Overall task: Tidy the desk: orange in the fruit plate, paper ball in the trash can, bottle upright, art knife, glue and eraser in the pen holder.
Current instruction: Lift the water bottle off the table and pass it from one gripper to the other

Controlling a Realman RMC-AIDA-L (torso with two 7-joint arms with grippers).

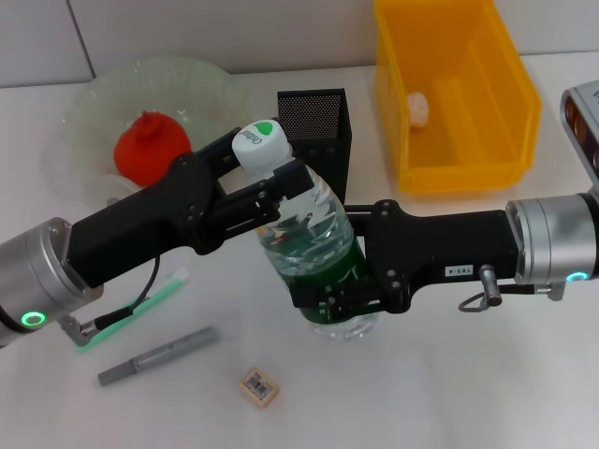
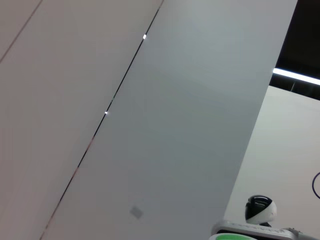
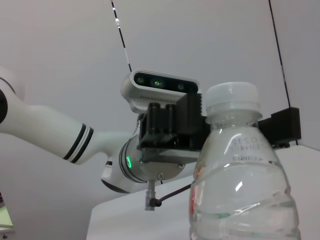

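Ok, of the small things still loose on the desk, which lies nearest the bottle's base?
The eraser, the tan barcode block just in front of the bottle; the grey pen and green-handled stick lie farther toward the left arm.

The left arm reaches in from the left, its left gripper (image 1: 278,187) clamped high on the bottle (image 1: 323,253), just under the cap. The right arm comes in level from the right (forearm horizontal), and the right gripper (image 1: 351,297) clasps the bottle's lower body.

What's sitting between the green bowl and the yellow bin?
In the head view, the black mesh pen holder stands between the fruit plate and the trash can, with the held bottle just in front of it.
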